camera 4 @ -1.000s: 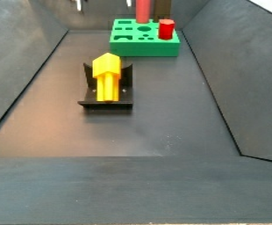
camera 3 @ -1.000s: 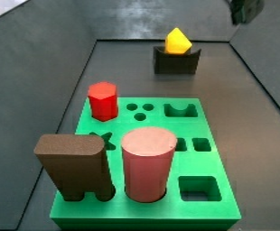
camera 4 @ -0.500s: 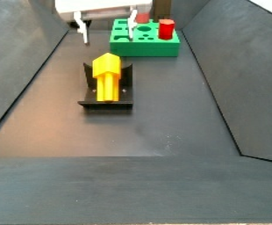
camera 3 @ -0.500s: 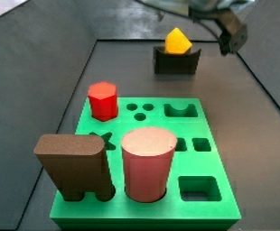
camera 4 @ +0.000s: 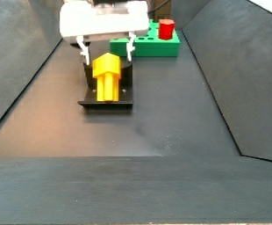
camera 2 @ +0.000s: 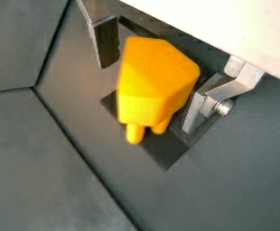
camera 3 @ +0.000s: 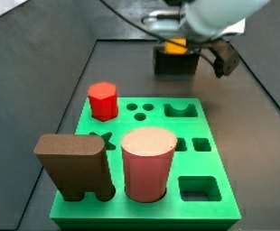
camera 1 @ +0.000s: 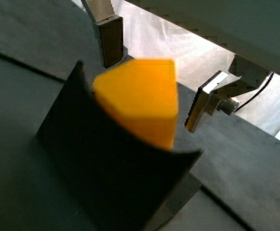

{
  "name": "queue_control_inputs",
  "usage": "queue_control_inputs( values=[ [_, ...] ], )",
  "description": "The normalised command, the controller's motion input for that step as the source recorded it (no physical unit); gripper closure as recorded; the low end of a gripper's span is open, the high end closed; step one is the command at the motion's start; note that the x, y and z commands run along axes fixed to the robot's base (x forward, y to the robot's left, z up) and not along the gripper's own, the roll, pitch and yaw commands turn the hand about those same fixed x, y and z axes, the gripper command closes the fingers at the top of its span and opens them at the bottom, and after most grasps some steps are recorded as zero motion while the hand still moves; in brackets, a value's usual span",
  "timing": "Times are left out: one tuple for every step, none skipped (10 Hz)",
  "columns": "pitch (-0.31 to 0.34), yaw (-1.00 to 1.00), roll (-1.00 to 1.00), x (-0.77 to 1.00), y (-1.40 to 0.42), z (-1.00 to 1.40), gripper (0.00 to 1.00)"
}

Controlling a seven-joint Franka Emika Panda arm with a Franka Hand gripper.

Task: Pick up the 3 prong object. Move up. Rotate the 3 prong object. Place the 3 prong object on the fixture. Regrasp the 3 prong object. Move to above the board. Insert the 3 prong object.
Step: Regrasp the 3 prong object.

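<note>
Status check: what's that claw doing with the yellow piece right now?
Claw open, fingers either side of the 3 prong object, no grip yet. Object sits on the fixture. Nothing in the way.

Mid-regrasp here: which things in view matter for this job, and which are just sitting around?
Job:
yellow block, resting on the fixture
gripper, open, fingers either side of the block
green board

Bystanders, all on the board:
red peg
pink cylinder
brown block
</note>
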Motion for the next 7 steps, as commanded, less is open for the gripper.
queue_control_inputs(
  values=[
    [-0.063, -0.02, 0.07, 0.09, 0.01, -0.55, 0.00],
    [-0.044, -0.03, 0.07, 0.08, 0.00, -0.40, 0.00],
    [-0.029, -0.03, 0.07, 0.08, 0.00, -0.26, 0.00],
    [-0.001, -0.03, 0.06, 0.03, -0.01, -0.19, 0.00],
    [-0.003, -0.02, 0.06, 0.01, -0.01, -0.18, 0.00],
    [-0.003, -0.02, 0.06, 0.01, -0.01, -0.17, 0.00],
    [-0.002, -0.01, 0.06, 0.01, -0.01, -0.17, 0.00]
  ],
)
